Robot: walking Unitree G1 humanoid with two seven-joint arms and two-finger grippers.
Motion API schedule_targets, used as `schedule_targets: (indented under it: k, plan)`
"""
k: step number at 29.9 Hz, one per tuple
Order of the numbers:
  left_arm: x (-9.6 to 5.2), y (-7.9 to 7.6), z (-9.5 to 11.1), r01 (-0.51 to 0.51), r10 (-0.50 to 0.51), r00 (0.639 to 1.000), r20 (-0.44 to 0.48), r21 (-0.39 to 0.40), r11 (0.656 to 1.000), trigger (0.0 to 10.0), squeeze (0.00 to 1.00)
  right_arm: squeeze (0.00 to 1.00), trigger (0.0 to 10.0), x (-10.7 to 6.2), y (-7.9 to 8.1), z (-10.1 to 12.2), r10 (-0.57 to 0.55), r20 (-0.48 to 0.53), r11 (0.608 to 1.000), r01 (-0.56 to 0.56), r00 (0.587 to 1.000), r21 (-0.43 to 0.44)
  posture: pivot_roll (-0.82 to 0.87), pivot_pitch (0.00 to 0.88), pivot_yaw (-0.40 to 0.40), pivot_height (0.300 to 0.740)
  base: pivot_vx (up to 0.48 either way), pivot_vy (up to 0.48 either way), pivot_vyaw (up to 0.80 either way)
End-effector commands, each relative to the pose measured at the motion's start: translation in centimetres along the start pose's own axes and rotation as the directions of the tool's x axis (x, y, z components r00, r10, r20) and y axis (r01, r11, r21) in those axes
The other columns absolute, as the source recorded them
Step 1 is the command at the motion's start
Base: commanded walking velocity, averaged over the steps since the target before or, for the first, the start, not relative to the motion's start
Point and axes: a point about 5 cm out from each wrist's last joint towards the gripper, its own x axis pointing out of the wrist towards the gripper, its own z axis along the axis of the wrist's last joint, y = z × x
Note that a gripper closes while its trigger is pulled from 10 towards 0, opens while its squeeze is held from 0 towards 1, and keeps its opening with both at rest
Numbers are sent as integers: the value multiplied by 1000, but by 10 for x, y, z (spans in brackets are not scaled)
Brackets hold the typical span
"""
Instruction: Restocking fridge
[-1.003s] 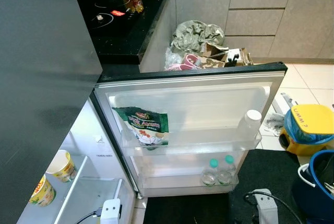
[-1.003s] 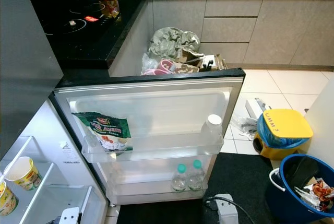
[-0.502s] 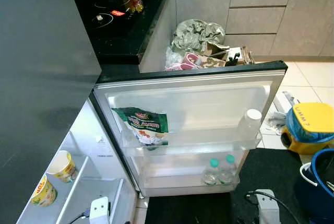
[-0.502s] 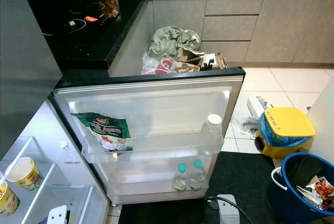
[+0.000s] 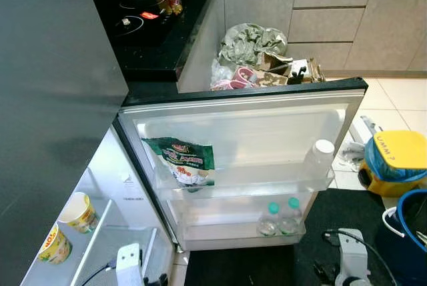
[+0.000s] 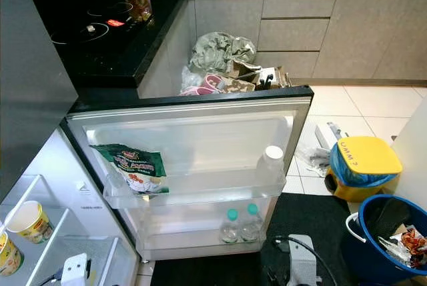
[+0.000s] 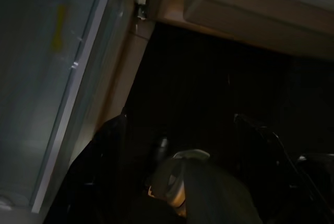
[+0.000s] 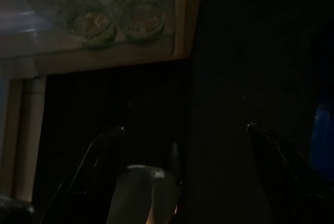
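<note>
The fridge door [image 5: 247,126] hangs open with a green snack bag [image 5: 183,161] inside, and both claws, left claw [image 7: 180,125] and right claw [image 8: 185,130], are spread apart down low

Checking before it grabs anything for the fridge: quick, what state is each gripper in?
Left gripper: open, two long black fingers spread, holding nothing, low over the dark floor mat.
Right gripper: open, holding nothing, below the open fridge door.

"UMM 2" reads in black across the yellow plastic bin lid [image 6: 365,154], while print on the green snack bag [image 5: 182,161] stays too small to read.
</note>
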Motion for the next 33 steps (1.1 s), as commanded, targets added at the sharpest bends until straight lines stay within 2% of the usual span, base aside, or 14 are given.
schedule_targets:
  k: [1, 3, 4, 5, 8, 10, 13, 14, 17, 20, 26, 33]
  plan:
    - [-1, 10, 11, -39, 40, 999, 35, -36, 999, 10000, 0, 0, 10000, 0, -1, 4, -11, 10, 1000, 11, 1000, 6, -7, 0, 6, 740, 0, 0, 0]
    - [0, 11, 19, -24, 22, 999, 32, 54, 998, 10000, 0, 0, 10000, 2, 5, 10, 35, 14, 996, -34, 999, -77, -5, 0, 21, 740, 0, 0, 0]
    - [0, 14, 26, -41, 39, 998, 56, 40, 998, 10000, 0, 0, 10000, 3, 6, 13, 29, 29, 997, -27, 999, -75, -13, 0, 22, 740, 0, 0, 0]
    - [0, 17, 32, -65, 66, 994, 86, -5, 998, 10000, 0, 0, 10000, 3, 5, 16, 10, 44, 999, -8, 999, -31, -2, 0, 14, 740, 0, 0, 0]
    - [0, 18, 35, -76, 81, 991, 103, -51, 996, 10000, 0, 0, 10000, 3, 5, 18, -4, 50, 1000, 4, 999, 11, -5, 0, 14, 740, 0, 0, 0]
    - [0, 15, 29, -63, 62, 996, 69, 6, 998, 10000, 0, 0, 10000, 3, 6, 19, 6, 45, 1000, -5, 999, -29, -6, 0, 15, 740, 0, 0, 0]
    - [1, 14, 26, -95, 100, 992, 78, -61, 994, 10000, 0, 0, 10000, 3, 3, 19, -38, 58, 999, 37, 998, 24, 2, 0, 0, 740, 0, 0, 0]
    - [2, 11, 24, -86, 92, 993, 76, -70, 994, 10000, 0, 0, 10000, 3, 3, 19, -43, 54, 999, 42, 998, 17, 1, 0, 6, 740, 0, 0, 0]
    - [3, 5, 20, -57, 59, 997, 59, -23, 998, 10000, 0, 0, 10000, 3, 4, 19, -25, 59, 998, 28, 998, -63, -12, 0, 19, 740, 0, 0, 0]
    - [2, 6, 18, -77, 80, 995, 59, -47, 996, 10000, 0, 0, 10000, 3, 3, 20, -30, 66, 1000, 30, 997, -3, -4, 0, 22, 740, 0, 0, 0]
    - [2, 4, 12, -63, 65, 997, 33, -44, 997, 10000, 0, 0, 10000, 3, 7, 17, 11, 53, 999, -13, 999, 34, -7, 0, 13, 740, 0, 0, 0]
    - [1, 3, 4, -47, 48, 999, 11, -91, 995, 10000, 0, 0, 10000, 3, 13, 10, 55, 39, 995, -58, 998, 82, -1, 0, 23, 740, 0, 0, 0]
